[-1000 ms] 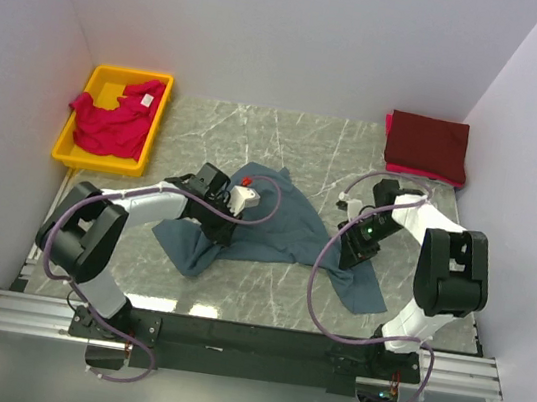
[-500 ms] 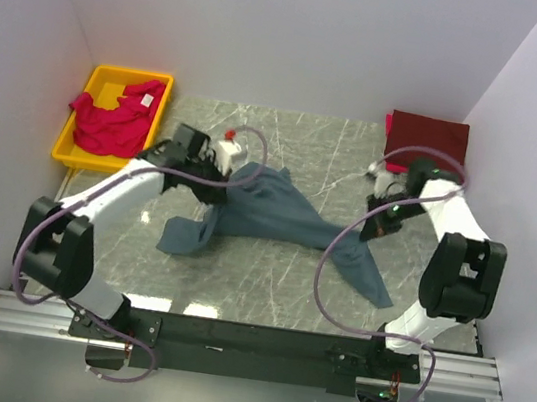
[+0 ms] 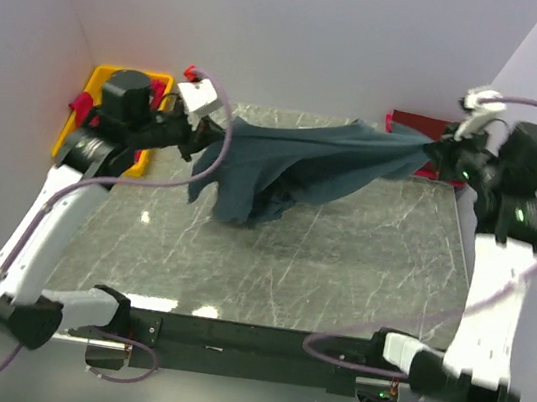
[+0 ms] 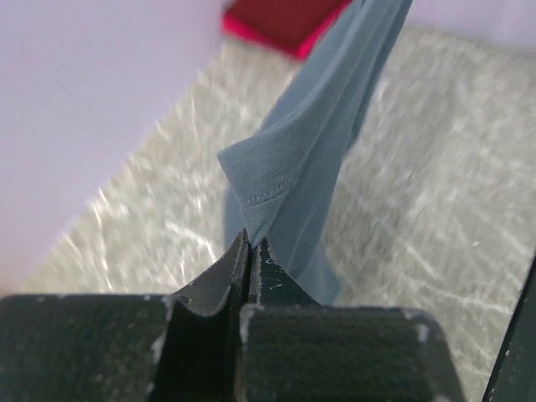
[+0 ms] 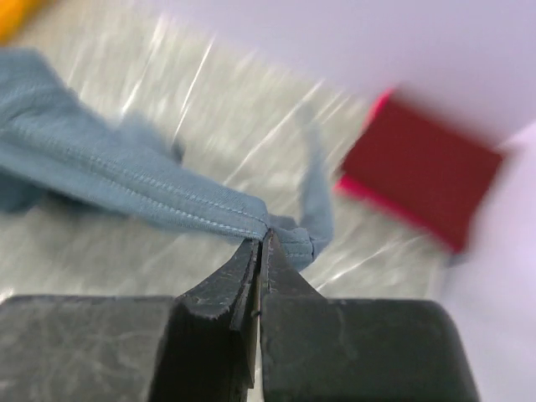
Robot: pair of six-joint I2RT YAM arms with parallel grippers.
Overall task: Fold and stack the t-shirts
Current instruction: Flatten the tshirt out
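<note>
Blue-grey t-shirt (image 3: 293, 169) is hanging strung crosswise above the desk (image 3: 340, 262), left claw (image 4: 249, 249) and right claw (image 5: 260, 244) each clamping an end.

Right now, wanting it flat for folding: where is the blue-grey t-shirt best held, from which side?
Its stitched hems, one from each side: the blue-grey t-shirt hangs bunched between the left fingers and right fingers, each shut on a hem; pulling apart should spread it.
</note>
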